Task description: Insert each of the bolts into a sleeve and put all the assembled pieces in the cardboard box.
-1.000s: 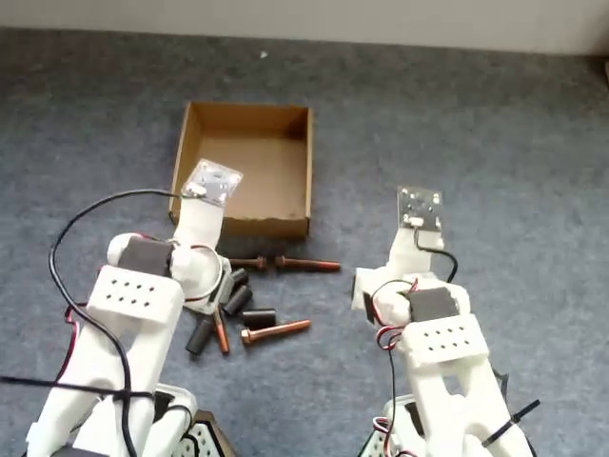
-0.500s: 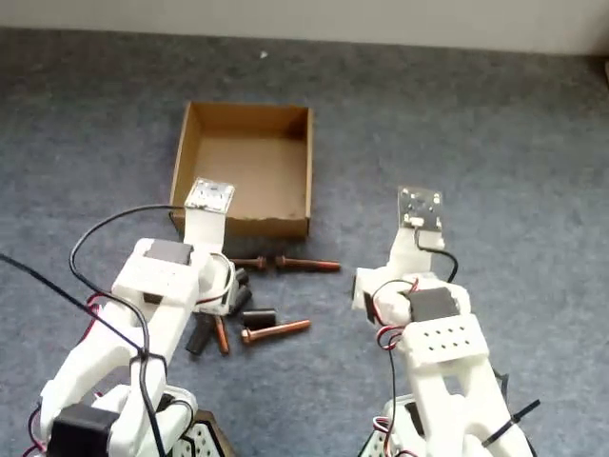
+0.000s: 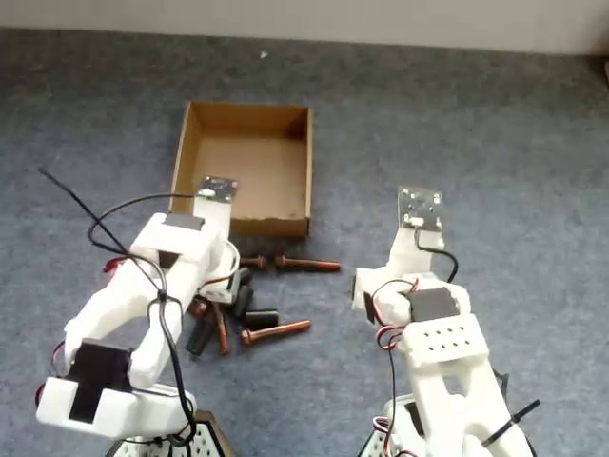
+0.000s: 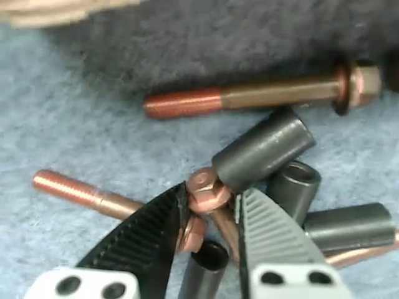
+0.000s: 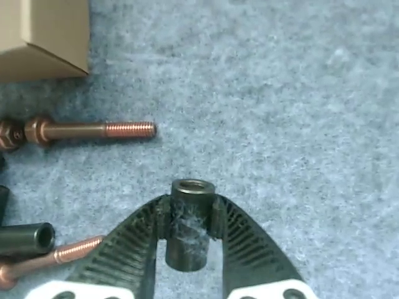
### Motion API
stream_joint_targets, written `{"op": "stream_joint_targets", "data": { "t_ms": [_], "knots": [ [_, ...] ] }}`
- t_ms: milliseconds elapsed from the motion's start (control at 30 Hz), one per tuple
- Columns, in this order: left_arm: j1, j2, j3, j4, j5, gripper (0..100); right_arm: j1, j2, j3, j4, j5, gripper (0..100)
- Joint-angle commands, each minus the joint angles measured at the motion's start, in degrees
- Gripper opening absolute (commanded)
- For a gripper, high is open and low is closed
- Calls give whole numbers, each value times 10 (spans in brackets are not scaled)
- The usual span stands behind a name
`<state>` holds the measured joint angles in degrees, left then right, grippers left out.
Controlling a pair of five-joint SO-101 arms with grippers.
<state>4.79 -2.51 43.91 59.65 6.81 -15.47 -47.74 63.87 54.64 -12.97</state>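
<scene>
A pile of copper bolts and dark sleeves lies on the carpet in front of the cardboard box (image 3: 309, 171). My left arm (image 3: 181, 252) leans down over the pile. My left gripper (image 4: 212, 199) is open, its ribbed fingers (image 4: 156, 230) either side of one bolt's hex head (image 4: 209, 190). Sleeves (image 4: 262, 149) (image 4: 293, 187) (image 4: 349, 227) crowd that head, and a long bolt (image 4: 268, 93) lies beyond. My right gripper (image 5: 190, 208) is shut on a sleeve (image 5: 192, 187), held off the carpet to the right of the pile. A bolt (image 5: 93, 131) lies ahead of it.
The box (image 5: 43, 31) is open-topped and looks empty inside. Two bolts (image 3: 306, 264) (image 3: 276, 330) and a sleeve (image 3: 259, 318) lie between the arms. A black cable (image 3: 95, 224) loops off the left arm. Grey carpet (image 3: 495, 143) spreads to the right and back.
My left arm has swung forward and down over the pile, its wrist dropping toward the bolts. The right arm and its sleeve have not moved.
</scene>
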Motion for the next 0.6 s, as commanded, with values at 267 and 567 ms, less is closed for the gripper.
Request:
{"op": "stream_joint_targets", "data": {
  "t_ms": [267,567],
  "knots": [
    [8,-136,-16,25,5,5,6,-19,-9,-8,1,5],
    [8,-395,-16,75,3,5,-43,-23,-22,-8,2,5]
  ]
}}
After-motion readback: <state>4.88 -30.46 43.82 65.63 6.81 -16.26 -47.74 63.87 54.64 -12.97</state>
